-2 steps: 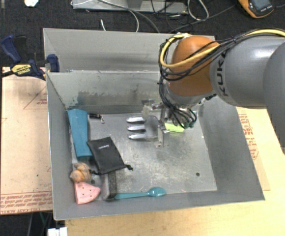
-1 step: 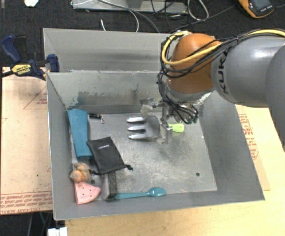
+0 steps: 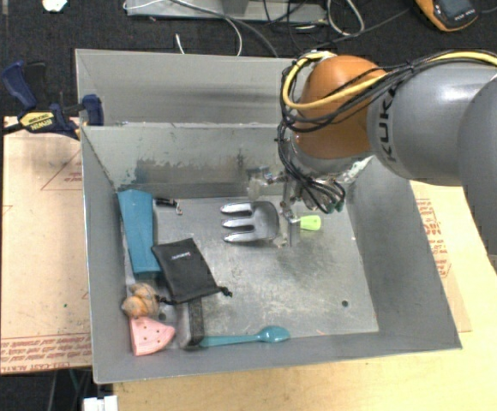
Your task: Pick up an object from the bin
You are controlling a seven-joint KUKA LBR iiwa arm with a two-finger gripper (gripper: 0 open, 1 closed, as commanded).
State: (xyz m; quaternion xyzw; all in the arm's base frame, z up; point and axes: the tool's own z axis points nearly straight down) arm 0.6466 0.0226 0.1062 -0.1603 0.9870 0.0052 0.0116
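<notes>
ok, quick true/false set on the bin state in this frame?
1. A teal spoon lies near the bin's lower edge in the view. True.
2. The pink piece sits in the bin's right half. False: it is in the lower left corner.
3. The gripper hangs over the black pouch. False: it is by the silver fork-like piece mid-bin; the black pouch lies further left.
4. The blue block lies along the left wall. True.
</notes>
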